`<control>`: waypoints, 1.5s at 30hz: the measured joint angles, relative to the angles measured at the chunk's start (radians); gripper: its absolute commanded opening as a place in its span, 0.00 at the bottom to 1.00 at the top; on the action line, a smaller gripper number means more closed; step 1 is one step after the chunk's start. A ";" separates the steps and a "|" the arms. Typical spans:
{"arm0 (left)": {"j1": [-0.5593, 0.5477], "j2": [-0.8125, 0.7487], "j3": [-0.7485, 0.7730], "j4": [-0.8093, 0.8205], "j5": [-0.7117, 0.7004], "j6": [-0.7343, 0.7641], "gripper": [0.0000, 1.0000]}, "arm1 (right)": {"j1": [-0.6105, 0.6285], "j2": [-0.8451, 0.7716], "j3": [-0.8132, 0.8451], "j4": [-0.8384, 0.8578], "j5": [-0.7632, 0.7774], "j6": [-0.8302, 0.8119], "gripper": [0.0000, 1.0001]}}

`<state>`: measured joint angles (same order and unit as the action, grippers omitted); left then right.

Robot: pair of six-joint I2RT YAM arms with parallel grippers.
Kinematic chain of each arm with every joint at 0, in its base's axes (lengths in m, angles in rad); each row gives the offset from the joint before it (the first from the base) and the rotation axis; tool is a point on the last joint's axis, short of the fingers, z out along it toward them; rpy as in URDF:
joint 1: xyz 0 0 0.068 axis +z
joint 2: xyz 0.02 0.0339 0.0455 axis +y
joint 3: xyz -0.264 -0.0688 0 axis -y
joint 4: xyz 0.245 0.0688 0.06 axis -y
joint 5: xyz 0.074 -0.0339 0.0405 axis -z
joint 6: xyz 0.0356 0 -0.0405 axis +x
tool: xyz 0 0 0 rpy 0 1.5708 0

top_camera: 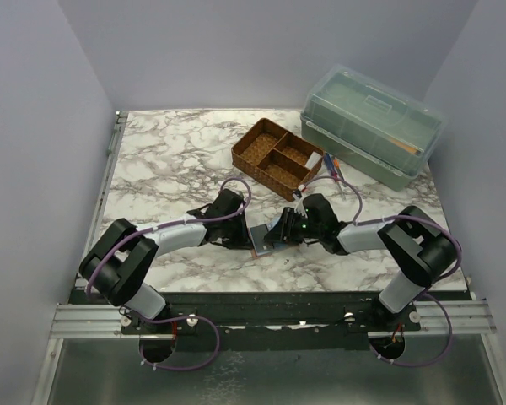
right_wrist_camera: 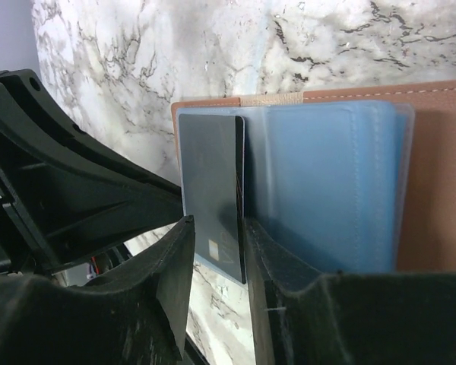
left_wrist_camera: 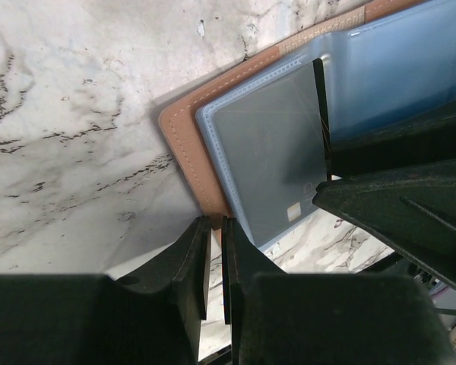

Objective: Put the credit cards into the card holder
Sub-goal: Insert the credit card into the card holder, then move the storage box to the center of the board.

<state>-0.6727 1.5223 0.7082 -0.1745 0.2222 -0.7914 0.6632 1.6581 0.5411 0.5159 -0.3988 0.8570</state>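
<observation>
On my remote feed I see a square table [top_camera: 169, 160] with a white marble-patterned top, veined in grey and black. At its far right corner a large translucent green box [top_camera: 371, 126] with a lid sits at a slant. Just left of it is a brown woven tray [top_camera: 270, 179], divided into compartments. Red and blue pens [top_camera: 335, 169] lie between the tray and the box. Toward the near edge, around the middle, a tan card holder [left_wrist_camera: 186, 152] lies open and flat, its bluish clear pockets facing up
</observation>
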 measured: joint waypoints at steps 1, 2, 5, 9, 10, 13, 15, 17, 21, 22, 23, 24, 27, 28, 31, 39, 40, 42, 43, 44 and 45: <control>-0.002 0.000 0.000 -0.001 -0.001 0.001 0.17 | 0.002 -0.001 0.005 -0.013 0.008 0.001 0.39; -0.003 0.000 0.001 -0.003 -0.003 0.002 0.17 | 0.003 -0.003 0.010 -0.025 0.016 0.002 0.41; -0.004 -0.002 0.004 -0.014 -0.010 0.010 0.24 | 0.009 -0.018 0.014 -0.052 0.036 -0.001 0.45; -0.001 -0.025 0.022 -0.083 -0.051 0.034 0.51 | 0.012 -0.058 0.030 -0.146 0.085 -0.029 0.52; 0.003 -0.044 0.026 -0.110 -0.068 0.037 0.58 | 0.012 -0.072 0.040 -0.185 0.101 -0.041 0.55; 0.025 -0.134 0.026 -0.176 -0.106 0.042 0.69 | 0.013 -0.129 0.092 -0.343 0.168 -0.089 0.60; 0.040 -0.225 0.028 -0.210 -0.124 0.047 0.72 | 0.014 -0.180 0.131 -0.444 0.209 -0.120 0.64; 0.052 -0.296 0.039 -0.228 -0.140 0.051 0.78 | 0.014 -0.232 0.169 -0.524 0.246 -0.142 0.70; 0.056 -0.329 0.150 -0.270 -0.142 0.095 0.84 | 0.015 -0.316 0.279 -0.670 0.351 -0.185 0.83; 0.056 -0.315 0.197 -0.277 -0.139 0.118 0.85 | 0.014 -0.323 0.315 -0.702 0.386 -0.195 0.86; 0.056 -0.302 0.236 -0.277 -0.134 0.131 0.86 | 0.013 -0.324 0.354 -0.733 0.424 -0.204 0.87; 0.056 -0.284 0.276 -0.277 -0.127 0.151 0.87 | 0.011 -0.321 0.394 -0.763 0.461 -0.211 0.88; 0.056 -0.216 0.400 -0.266 -0.093 0.213 0.87 | -0.013 -0.288 0.518 -0.841 0.569 -0.230 0.88; 0.056 -0.194 0.431 -0.266 -0.083 0.233 0.87 | -0.032 -0.265 0.565 -0.862 0.599 -0.234 0.86; 0.055 -0.141 0.491 -0.261 -0.053 0.280 0.87 | -0.098 -0.196 0.658 -0.900 0.650 -0.239 0.81; 0.055 -0.089 0.484 -0.270 -0.003 0.374 0.88 | -0.217 0.100 0.950 -0.995 0.783 -0.241 0.68; 0.055 -0.089 0.477 -0.269 -0.003 0.385 0.88 | -0.217 0.140 0.996 -1.010 0.799 -0.239 0.66; 0.055 -0.089 0.463 -0.274 -0.004 0.403 0.88 | -0.217 0.218 1.088 -1.038 0.827 -0.237 0.61; 0.055 -0.089 0.457 -0.277 -0.004 0.412 0.88 | -0.217 0.258 1.136 -1.051 0.841 -0.237 0.60; 0.055 -0.089 0.454 -0.278 -0.004 0.416 0.88 | -0.217 0.291 1.178 -1.065 0.853 -0.237 0.58; 0.055 -0.090 0.451 -0.277 -0.004 0.422 0.88 | -0.216 0.339 1.237 -1.082 0.870 -0.237 0.57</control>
<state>-0.6174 1.4322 1.1587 -0.4519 0.2180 -0.3691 0.4473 1.9968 1.7782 -0.5663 0.4709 0.6201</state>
